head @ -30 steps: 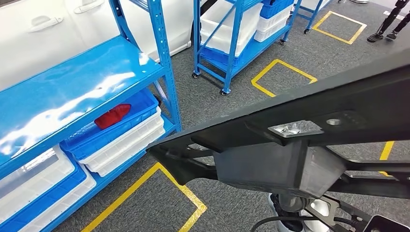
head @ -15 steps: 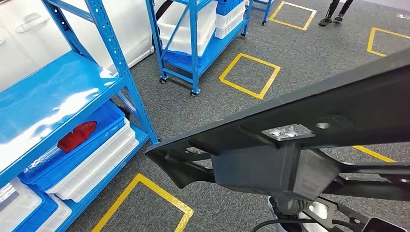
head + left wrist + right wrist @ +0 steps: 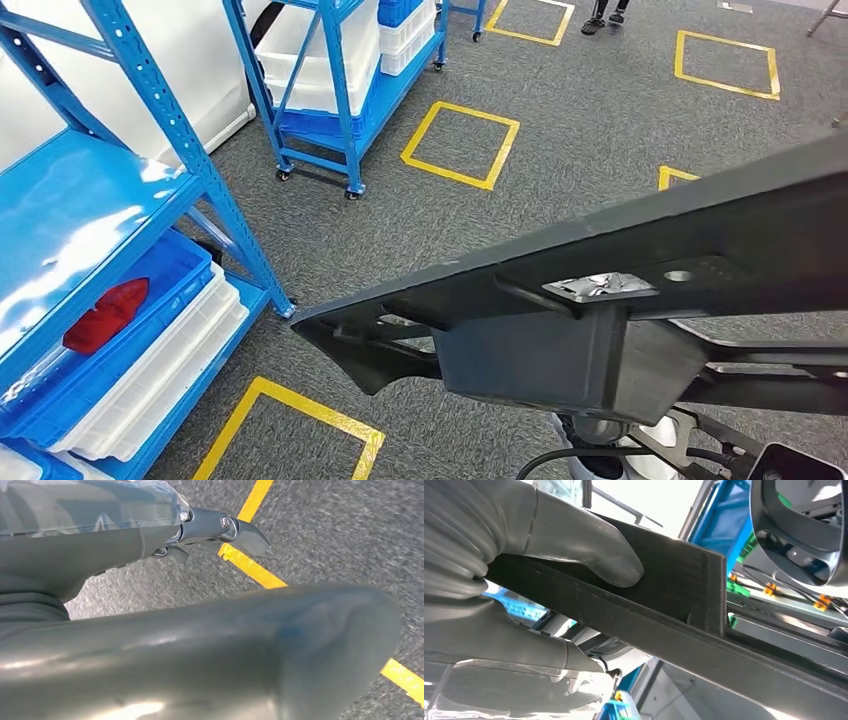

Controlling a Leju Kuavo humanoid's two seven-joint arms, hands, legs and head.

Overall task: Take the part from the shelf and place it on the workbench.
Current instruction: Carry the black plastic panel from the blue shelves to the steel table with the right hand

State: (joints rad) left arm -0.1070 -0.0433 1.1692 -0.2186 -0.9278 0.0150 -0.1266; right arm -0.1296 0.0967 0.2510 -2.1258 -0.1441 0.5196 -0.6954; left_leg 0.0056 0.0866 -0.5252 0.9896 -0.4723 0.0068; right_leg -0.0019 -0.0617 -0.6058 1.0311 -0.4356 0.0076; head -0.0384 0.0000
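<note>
The long black plastic part (image 3: 600, 300) is riding across the head view in front of the robot, off the shelf and above the grey floor, running from its pointed end at lower centre up past the right edge. In the right wrist view the right hand (image 3: 524, 575) is clamping the part's flat edge, thumb pressing on one face and fingers (image 3: 514, 645) wrapping the other, probably to keep so long a piece level while carrying. In the left wrist view the left hand (image 3: 165, 535) is open and empty above the floor. The blue shelf (image 3: 150, 200) is standing at left, well apart. The workbench isn't visible, and the part is partly hiding the right arm from above.
</note>
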